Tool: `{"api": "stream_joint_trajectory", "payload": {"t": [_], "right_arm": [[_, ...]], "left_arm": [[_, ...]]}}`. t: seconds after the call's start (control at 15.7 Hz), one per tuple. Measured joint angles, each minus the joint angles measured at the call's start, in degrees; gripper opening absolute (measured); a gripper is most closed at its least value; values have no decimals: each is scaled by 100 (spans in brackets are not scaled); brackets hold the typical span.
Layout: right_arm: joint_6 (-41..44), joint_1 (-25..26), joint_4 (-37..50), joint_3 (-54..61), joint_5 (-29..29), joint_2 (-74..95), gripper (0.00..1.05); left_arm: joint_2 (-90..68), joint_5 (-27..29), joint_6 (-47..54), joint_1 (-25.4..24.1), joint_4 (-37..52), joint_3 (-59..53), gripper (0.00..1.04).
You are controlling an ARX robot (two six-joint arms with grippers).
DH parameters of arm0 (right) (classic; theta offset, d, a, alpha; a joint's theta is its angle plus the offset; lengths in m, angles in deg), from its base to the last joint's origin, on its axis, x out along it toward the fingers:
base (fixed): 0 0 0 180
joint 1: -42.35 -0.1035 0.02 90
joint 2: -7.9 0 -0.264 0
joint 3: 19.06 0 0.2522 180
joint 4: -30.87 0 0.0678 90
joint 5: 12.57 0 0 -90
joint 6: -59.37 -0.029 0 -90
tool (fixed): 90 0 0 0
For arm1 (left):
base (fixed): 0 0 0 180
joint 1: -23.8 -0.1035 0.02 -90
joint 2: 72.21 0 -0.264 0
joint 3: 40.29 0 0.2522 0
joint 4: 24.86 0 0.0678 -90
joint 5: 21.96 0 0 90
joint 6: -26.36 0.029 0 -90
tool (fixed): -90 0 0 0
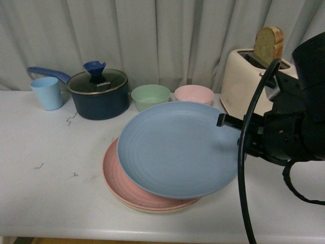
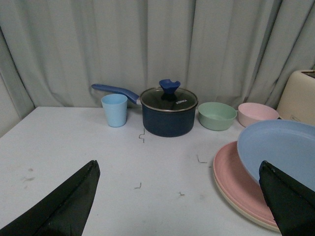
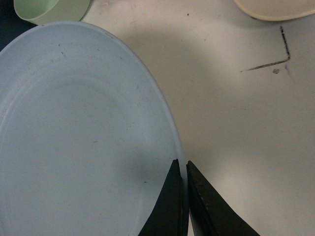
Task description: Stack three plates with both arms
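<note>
In front view, blue plate (image 1: 177,147) tilted, its 3 o'clock side raised. There right gripper (image 3: 182,166) pinches rim, fingers pressed tight on it. Below lies pink plate (image 1: 112,175), showing from 6 to 10 o'clock; blue plate offset toward 2 o'clock. Under pink plate, beige plate (image 2: 246,216), only rim showing. Stack mid-table (image 1: 51,203). Left gripper out of front view, fingers spread wide, holding nothing. From stack: pot (image 1: 99,96) at 11 o'clock, green bowl (image 1: 150,96) and pink bowl (image 1: 194,94) at 12, toaster (image 1: 244,81) at 2.
</note>
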Motion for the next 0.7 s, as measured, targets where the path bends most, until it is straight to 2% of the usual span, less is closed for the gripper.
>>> {"api": "stream_joint_trajectory", "payload": {"t": [0.38,0.45,0.7], "right_arm": [[-365,-275,-26,-455,-118,756,3],[-516,-280,9,-450,-313,804,12],[-684,0,334,457,-164,-492,64]], "left_arm": [[0,0,0,2,0,0,98],[0,0,0,0,0,0,98],[0,-4,0,0,0,0,98]]}}
